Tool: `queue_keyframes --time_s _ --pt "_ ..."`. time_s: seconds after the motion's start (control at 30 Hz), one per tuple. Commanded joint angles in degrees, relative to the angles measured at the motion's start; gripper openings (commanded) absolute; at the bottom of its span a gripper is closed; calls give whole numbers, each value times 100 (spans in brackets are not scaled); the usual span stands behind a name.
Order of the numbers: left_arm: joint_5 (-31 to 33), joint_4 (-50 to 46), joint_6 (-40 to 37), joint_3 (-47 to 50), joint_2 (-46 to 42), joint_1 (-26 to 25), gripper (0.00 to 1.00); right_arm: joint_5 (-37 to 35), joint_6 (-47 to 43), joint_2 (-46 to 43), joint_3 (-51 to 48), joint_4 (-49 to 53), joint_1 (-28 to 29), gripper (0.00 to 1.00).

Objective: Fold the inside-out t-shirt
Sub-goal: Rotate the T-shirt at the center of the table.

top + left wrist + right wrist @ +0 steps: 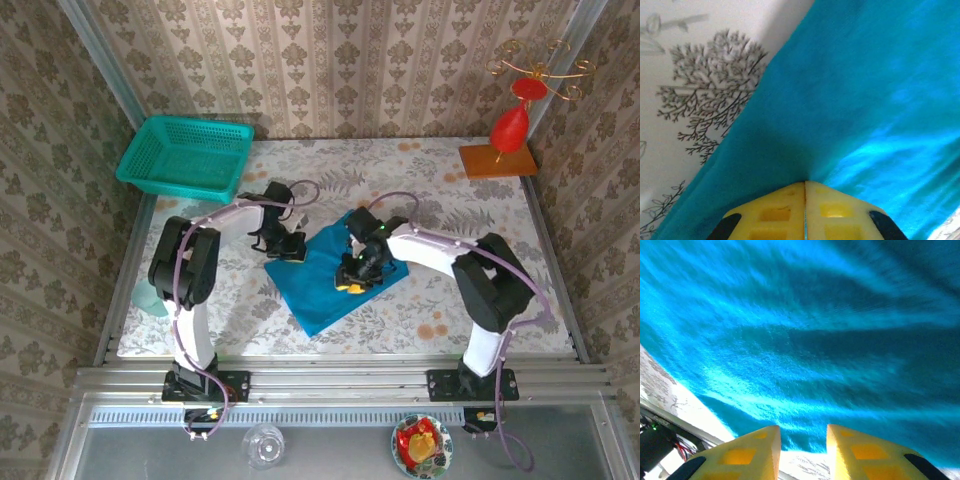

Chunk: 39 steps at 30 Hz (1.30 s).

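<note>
The inside-out t-shirt [325, 285] lies as a compact bright blue bundle in the middle of the floral table. My left gripper [292, 248] is at its left corner. In the left wrist view the yellow fingers [775, 212] are pressed together, and the left gripper [805, 182] pinches the t-shirt [850, 100], with a crease running out from the tips. My right gripper [354, 282] hovers over the bundle's middle. In the right wrist view the right gripper [803, 432] stands open, with bare tablecloth in the gap and the t-shirt [805, 340] edge just ahead of the tips.
A teal mesh basket [185, 157] sits at the back left corner. A red ornament on a wooden base [497, 160] stands at the back right. A glass [263, 443] and a small dish [421, 446] lie below the front rail.
</note>
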<state>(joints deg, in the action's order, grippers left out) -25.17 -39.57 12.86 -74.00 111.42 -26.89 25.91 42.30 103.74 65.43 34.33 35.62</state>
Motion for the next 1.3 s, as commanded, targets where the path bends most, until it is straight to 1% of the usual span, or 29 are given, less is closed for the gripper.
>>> queue_keyframes --time_s 0.0,0.07,0.17,0.33,0.47,0.57,0.63,0.77,0.83,0.9,0.97,1.03,1.07,1.2,1.27 --pt "72 -205 -244 277 -144 40 9 -59 57 227 -151 113 -126 31" --pt "-79 9 -77 633 -358 35 9 -615 -213 257 -127 650 -254 31" --pt "-372 280 263 1157 -714 -40 9 -1187 -542 131 -272 1135 -576 31" --pt "-459 698 912 1959 -1423 -621 9 -1797 -1041 -121 -531 1657 -1308 31" --pt "-643 1075 1427 2327 -1693 -1164 10 -2042 -1335 -174 -443 1894 -1683 31" --pt "-733 1188 1608 2285 -1934 -1344 10 -2110 -1450 -259 -158 2106 -1719 31" --pt "-678 1238 1643 2162 -2114 -1262 11 -2003 -1470 -372 9 2148 -1720 31" --pt "-563 1279 1540 1675 -2115 -837 14 -1606 -1314 -592 280 2035 -1637 31" --pt "-466 1259 1440 1390 -1984 -615 15 -1358 -1142 -668 392 1852 -1405 30" --pt "-351 1264 1362 1126 -1851 -395 16 -953 -952 -646 492 1485 -1105 30" --pt "-305 1352 1311 920 -1728 -158 16 -679 -747 -439 695 1103 -835 30" --pt "-279 1408 1286 776 -1652 34 16 -734 -663 -66 1044 1041 -710 30" --pt "-293 1461 1268 729 -1633 231 16 -822 -662 151 1264 1037 -673 30" --pt "-352 1553 1144 676 -1575 535 16 -943 -738 929 1843 1074 -636 29" --pt "-546 1644 1155 717 -1568 720 16 -908 -777 1236 1945 1057 -564 29"
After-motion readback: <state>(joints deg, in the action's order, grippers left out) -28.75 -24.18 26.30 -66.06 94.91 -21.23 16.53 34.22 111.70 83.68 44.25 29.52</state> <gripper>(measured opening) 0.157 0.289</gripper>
